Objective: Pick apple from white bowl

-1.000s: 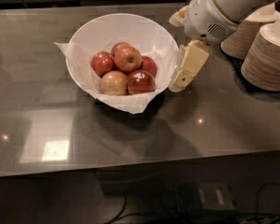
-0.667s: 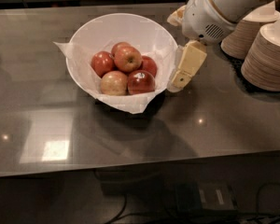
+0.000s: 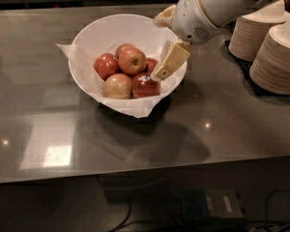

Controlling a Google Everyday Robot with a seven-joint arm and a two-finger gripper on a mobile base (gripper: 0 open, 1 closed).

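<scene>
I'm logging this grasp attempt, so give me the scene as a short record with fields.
white bowl: paper-lined, on the dark table
claw: over the bowl's right side, tip beside the dark red apple; contact unclear
blushed red apple: atop the pile, not gripped
paper bowls: stacked at the table's right

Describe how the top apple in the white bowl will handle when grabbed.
The apple looks round and smooth, so it may slip or roll. It rests on other apples, which could shift. The tool hovers over the white bowl, right side.
</scene>
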